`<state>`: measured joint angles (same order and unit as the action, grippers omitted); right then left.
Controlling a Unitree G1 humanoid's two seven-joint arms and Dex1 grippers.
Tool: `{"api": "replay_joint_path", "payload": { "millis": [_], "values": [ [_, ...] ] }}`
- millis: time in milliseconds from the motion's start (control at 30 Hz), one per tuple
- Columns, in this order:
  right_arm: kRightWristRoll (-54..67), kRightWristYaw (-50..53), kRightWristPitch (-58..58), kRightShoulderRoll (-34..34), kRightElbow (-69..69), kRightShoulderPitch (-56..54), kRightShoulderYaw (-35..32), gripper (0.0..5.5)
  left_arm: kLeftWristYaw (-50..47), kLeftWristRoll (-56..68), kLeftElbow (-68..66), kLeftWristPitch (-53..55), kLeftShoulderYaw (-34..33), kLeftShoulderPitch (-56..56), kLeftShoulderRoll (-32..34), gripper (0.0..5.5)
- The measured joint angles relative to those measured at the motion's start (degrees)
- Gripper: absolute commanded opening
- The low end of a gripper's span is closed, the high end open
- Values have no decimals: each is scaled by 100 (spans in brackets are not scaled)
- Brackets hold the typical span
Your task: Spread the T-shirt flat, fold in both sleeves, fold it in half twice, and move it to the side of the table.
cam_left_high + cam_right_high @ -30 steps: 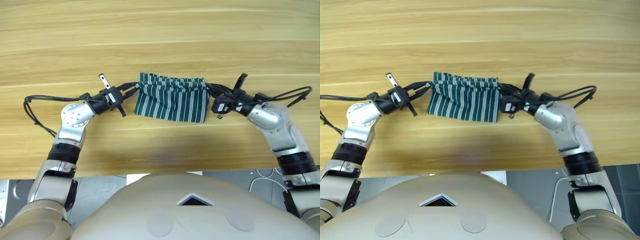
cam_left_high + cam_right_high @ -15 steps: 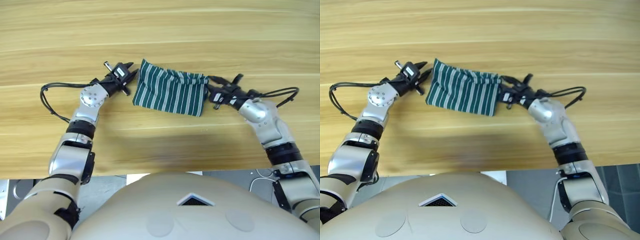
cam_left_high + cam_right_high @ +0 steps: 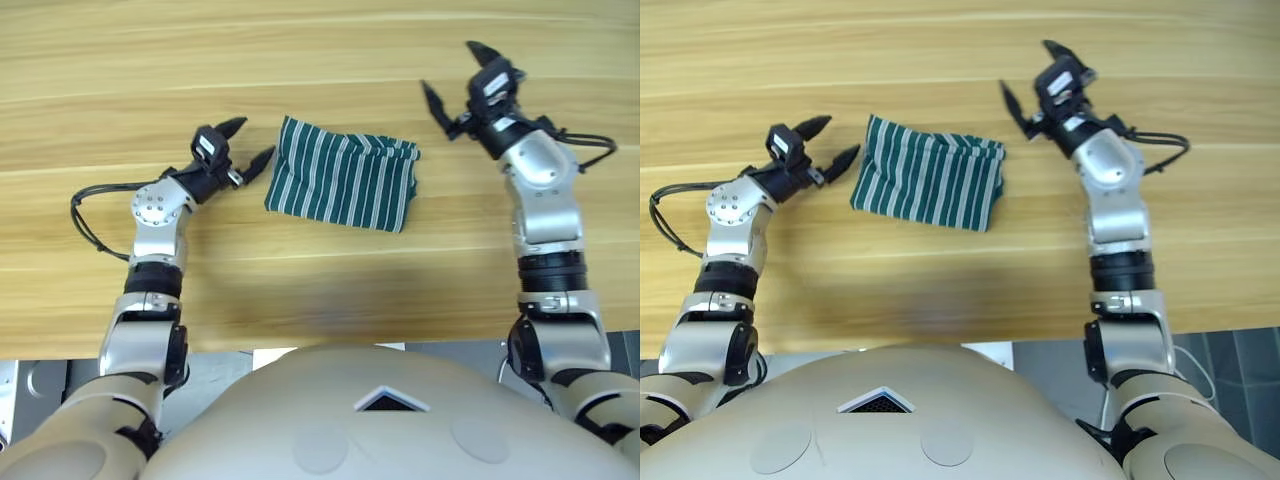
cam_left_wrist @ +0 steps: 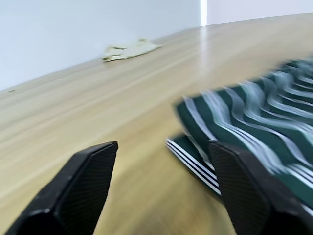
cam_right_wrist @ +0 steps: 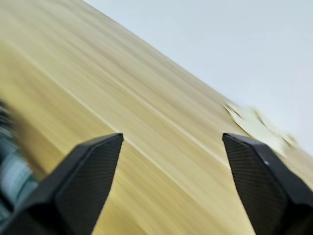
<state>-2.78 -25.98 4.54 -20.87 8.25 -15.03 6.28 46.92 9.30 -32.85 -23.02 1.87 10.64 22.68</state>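
Note:
The T-shirt [image 3: 343, 186], green with white stripes, lies folded into a small rectangle on the wooden table [image 3: 300, 60]. My left gripper [image 3: 246, 140] is open just left of the shirt's left edge, with nothing between its fingers. In the left wrist view its fingers [image 4: 83, 186] frame the bare wood beside the T-shirt [image 4: 249, 127]. My right gripper [image 3: 455, 75] is open and raised, beyond and to the right of the shirt's right end, empty. Its fingertips [image 5: 93, 171] stand wide apart in the right wrist view, over bare table.
A pale crumpled cloth [image 4: 129, 49] lies far off at the table's back edge by a white wall, also seen as a light cloth [image 5: 259, 125] in the right wrist view. The table's near edge [image 3: 330, 345] runs close to my body.
Both grippers have let go of the shirt's ends and opened. The left moved a little forward, away from my body; the right lifted and swung forward. The shirt has shifted a little forward, its left end most.

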Motion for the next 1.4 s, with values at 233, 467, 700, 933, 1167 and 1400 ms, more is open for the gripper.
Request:
{"api": "replay_joint_path", "payload": {
  "millis": [233, 467, 700, 933, 1167, 1400],
  "values": [
    [-830, 112, 304, 327, 427, -477, 856, 539, -14, -379, 550, -9, 365, -274, 15, 498],
    [-1859, 351, 877, 573, 1721, -797, 1797, 540, -770, -1180, 100, -392, 622, -2, 33, 537],
    [-2096, 739, 1326, 722, 2773, -1300, 1974, 540, -1155, -1398, -221, -705, 803, 120, 45, 537],
    [-1966, 849, 1345, 587, 3041, -1407, 1568, 540, -1290, -1398, -356, -825, 884, 191, 49, 537],
    [-1867, 971, 1588, 380, 3872, -1764, 1237, 540, -1382, -1399, -547, -924, 940, 305, 47, 537],
    [-1699, 2023, 2135, 164, 4730, -2214, 661, 540, -1409, -1374, -756, -1033, 944, 425, 47, 537]
  ]
}}
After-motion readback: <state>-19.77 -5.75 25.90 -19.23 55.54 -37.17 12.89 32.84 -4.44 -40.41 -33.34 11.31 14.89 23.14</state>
